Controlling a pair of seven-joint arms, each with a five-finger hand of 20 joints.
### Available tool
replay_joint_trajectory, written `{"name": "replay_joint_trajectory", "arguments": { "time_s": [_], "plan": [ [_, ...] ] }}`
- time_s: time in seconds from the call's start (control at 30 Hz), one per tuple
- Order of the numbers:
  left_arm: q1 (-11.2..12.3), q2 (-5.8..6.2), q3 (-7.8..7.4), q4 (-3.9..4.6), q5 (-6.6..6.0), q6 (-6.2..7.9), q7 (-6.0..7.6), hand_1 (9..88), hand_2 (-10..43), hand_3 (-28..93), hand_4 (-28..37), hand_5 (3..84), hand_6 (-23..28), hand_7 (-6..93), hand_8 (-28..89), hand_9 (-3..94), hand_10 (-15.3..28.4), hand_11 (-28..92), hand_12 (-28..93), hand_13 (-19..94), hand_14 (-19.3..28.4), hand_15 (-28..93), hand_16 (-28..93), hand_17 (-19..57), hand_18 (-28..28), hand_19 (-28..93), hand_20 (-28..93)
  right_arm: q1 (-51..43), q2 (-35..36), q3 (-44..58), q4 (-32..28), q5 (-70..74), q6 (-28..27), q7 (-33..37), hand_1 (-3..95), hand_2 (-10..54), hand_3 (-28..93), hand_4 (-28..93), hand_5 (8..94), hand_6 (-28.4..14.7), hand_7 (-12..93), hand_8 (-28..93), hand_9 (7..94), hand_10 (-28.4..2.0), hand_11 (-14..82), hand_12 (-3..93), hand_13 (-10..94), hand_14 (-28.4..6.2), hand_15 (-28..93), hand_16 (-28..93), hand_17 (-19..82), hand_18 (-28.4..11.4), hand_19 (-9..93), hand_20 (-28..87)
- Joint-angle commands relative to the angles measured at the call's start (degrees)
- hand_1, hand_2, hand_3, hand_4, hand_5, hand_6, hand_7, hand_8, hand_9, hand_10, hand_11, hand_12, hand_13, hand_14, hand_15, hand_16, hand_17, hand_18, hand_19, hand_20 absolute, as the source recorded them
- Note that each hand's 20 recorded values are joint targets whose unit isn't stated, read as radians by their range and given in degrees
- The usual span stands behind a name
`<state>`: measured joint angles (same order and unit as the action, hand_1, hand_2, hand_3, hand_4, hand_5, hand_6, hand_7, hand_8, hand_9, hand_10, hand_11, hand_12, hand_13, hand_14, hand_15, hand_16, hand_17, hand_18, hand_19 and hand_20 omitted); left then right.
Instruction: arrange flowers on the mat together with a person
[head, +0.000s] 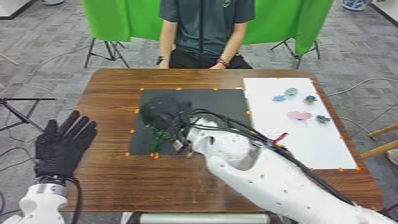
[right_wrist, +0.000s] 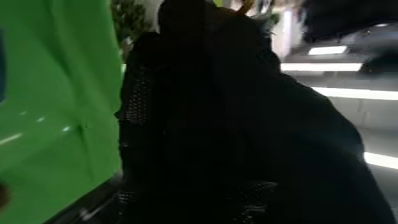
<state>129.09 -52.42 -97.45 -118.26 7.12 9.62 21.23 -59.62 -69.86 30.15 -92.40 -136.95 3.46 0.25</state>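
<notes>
- The green stems (head: 161, 136) lie in the head view on the left part of the black mat (head: 220, 98), reaching toward its near edge; that low placing probably leaves room above for a bloom.
- The right hand (head: 166, 111) is over the mat at the stems' far end, likely because a flower belongs there. It is partly open; whether it grips anything, I cannot tell.
- The right arm (head: 284, 177) slants across from the near right, presumably so the hand can work at the stems without covering their lower part.
- The pink flower (head: 299, 115), with small blue and green blooms (head: 285, 95) and darker ones (head: 310, 99) near it, sits on the white mat (head: 311, 145), seemingly a supply kept apart from the arrangement.
- A red piece (head: 281, 137) shows beside the right arm, a tag or tie on its cables.
- The left hand (head: 60, 150), spread open and holding nothing, is at the table's (head: 111, 192) left edge, apparently out of the right's way.
</notes>
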Motion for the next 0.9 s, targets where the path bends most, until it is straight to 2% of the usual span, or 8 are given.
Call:
{"name": "replay_joint_trajectory", "arguments": {
  "time_s": [0.03, 0.07, 0.13, 0.3, 0.6, 0.67, 0.77, 0.9],
  "plan": [
    [-1.46, 0.55, 1.71, 0.86, -0.64, 0.15, -0.27, 27.1, 11.0, 70, -28.3, 42.6, 7.6, 7.4, -9, 39.0, 13.6, 14, 5, 28, 14.9, 25, -8, -3.9, 11.3, 29, 6, 2.42, -1.76, -5.69, 2.54, -0.16, 1.58, 7.04, 69.7, -9.5, 59, -28, 61.6, -0.2, 46, -3, 74.5, -6.3, 9.3, 37.4, 77, -0.3, 13, 40, 45, -4.6, 80, 15],
    [-2.64, 0.32, 2.12, 1.55, -0.52, -0.13, -0.76, 27.0, 11.0, 70, -28.3, 42.6, 7.6, 7.4, -9, 39.0, 13.6, 14, 5, 28, 14.9, 25, -8, -3.9, 11.3, 29, 6, 2.52, -2.31, -5.88, 3.51, -0.07, 2.67, 7.18, 69.7, -9.5, 59, -28, 61.5, -0.1, 46, -3, 74.4, -6.3, 9.3, 37.4, 77, -0.3, 13, 40, 45, -4.5, 80, 15],
    [-4.0, 0.36, 2.91, 2.15, -0.42, -0.65, -1.17, 27.1, 11.0, 70, -28.3, 42.6, 7.6, 7.5, -9, 39.0, 13.6, 14, 5, 28, 14.8, 25, -8, -3.9, 11.3, 29, 6, 2.42, -2.74, -6.47, 4.49, -1.2, 4.56, 8.57, 69.6, -9.5, 59, -28, 61.2, -0.1, 46, -3, 74.3, -6.4, 9.2, 37.4, 77, -0.4, 13, 40, 45, -4.3, 80, 14],
    [-4.47, 0.43, 3.3, 2.3, -0.51, -0.81, -1.47, 27.1, 11.0, 70, -28.3, 42.6, 7.7, 7.5, -9, 39.1, 13.6, 14, 5, 28, 14.8, 25, -8, -3.9, 11.3, 29, 6, 2.43, -3.95, -7.26, 6.6, -1.23, 5.38, 9.9, 69.2, -9.5, 59, -28, 60.4, -0.6, 45, -4, 72.9, -6.7, 8.4, 36.4, 75, -0.8, 12, 40, 44, -4.3, 80, 12],
    [-4.94, 0.47, 3.46, 2.57, -0.52, -1.13, -2.0, 27.0, 11.0, 70, -28.3, 42.7, 7.7, 7.5, -10, 39.1, 13.5, 14, 5, 28, 14.9, 26, -8, -3.9, 11.2, 29, 6, 2.88, -3.28, -8.89, 6.32, 0.35, 5.83, 12.42, 68.4, -9.5, 60, -28, 60.8, -0.6, 39, -5, 66.9, -8.6, 15.9, 26.2, 71, -1.8, 10, 37, 42, -5.1, 75, 11],
    [-4.89, 0.34, 3.38, 2.57, -0.63, -1.18, -2.14, 27.0, 11.0, 70, -28.3, 42.7, 7.6, 7.5, -10, 39.1, 13.5, 14, 5, 28, 14.9, 26, -8, -3.9, 11.2, 29, 6, 2.49, -3.37, -8.42, 5.99, 0.38, 5.38, 12.46, 66.2, -9.5, 63, -28, 61.4, -0.3, 35, -6, 64.9, -9.0, 18.2, 19.9, 69, -2.7, 11, 35, 41, -6.1, 70, 16],
    [-4.49, 0.25, 3.1, 2.38, -0.59, -1.13, -2.22, 27.0, 11.0, 70, -28.3, 42.7, 7.6, 7.6, -10, 39.1, 13.6, 14, 5, 28, 14.9, 26, -8, -3.9, 11.2, 29, 6, 2.02, -3.47, -7.95, 5.52, 0.08, 4.66, 12.58, 60.4, -9.5, 72, -28, 62.1, 1.5, 29, -16, 62.4, -8.5, 13.2, 15.4, 64, -4.7, 15, 24, 43, -7.6, 43, 32],
    [-4.22, 0.17, 2.95, 2.31, -0.59, -1.19, -2.05, 27.1, 11.0, 70, -28.3, 42.8, 7.6, 7.7, -10, 39.1, 13.6, 14, 5, 28, 15.0, 26, -8, -3.9, 11.2, 29, 6, 1.99, -3.27, -8.07, 4.64, -0.83, 4.58, 12.78, 57.5, -9.5, 75, -28, 62.0, 2.8, 27, -18, 61.3, -7.1, 10.4, 12.4, 61, -5.5, 17, 17, 40, -10.0, 38, 36]
  ]
}}
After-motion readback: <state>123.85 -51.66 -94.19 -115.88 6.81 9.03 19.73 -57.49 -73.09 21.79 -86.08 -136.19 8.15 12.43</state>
